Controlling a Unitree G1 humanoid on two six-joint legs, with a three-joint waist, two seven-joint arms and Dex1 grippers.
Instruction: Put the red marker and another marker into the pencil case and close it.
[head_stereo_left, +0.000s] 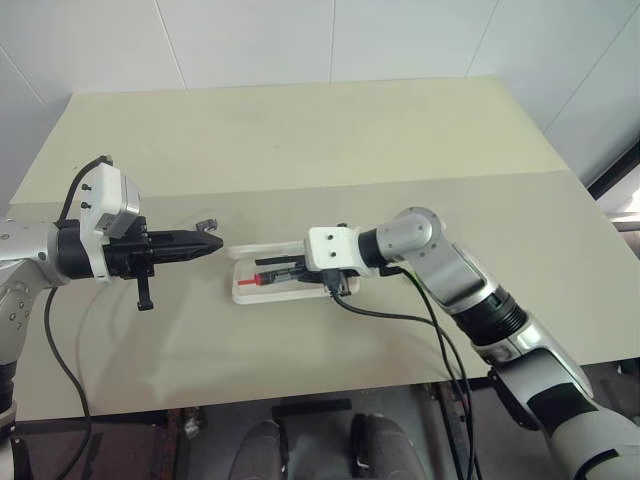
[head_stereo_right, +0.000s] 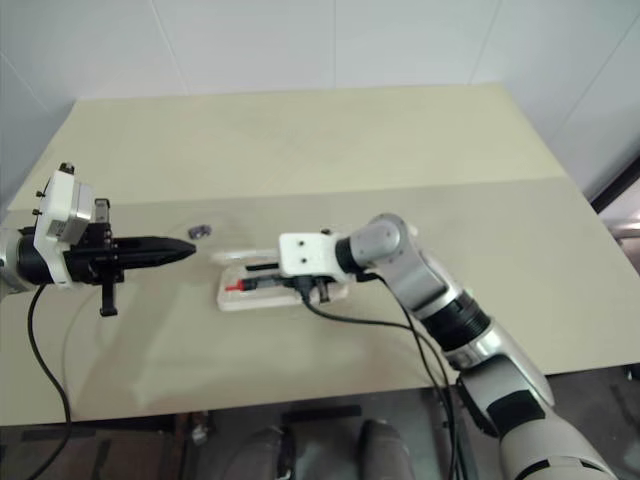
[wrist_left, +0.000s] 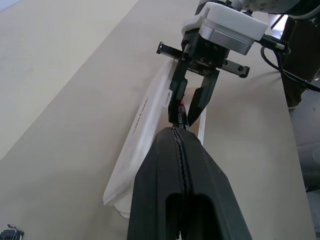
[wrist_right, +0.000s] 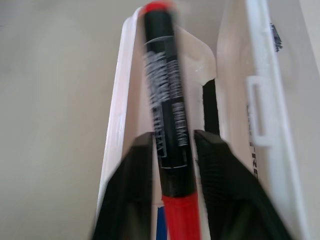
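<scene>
Over on the left, the left gripper (head_stereo_left: 205, 243) hangs above the table (head_stereo_left: 300, 140), fingers pressed tight together with nothing between them, its tip aimed toward the pencil case (head_stereo_left: 245, 291). A small dark object (head_stereo_left: 207, 224) sits on the table just beyond that tip. Moving to the centre, the case lies open, its lid (wrist_left: 145, 125) standing raised along the back of the tray. Just above the tray is the red marker (wrist_right: 167, 120), black barrel with white print and red at both ends, running lengthways along the case. And here is the right gripper (wrist_right: 172, 150), reaching in from the right: its fingers (wrist_right: 220, 175) are closed on the marker's barrel, holding it.
</scene>
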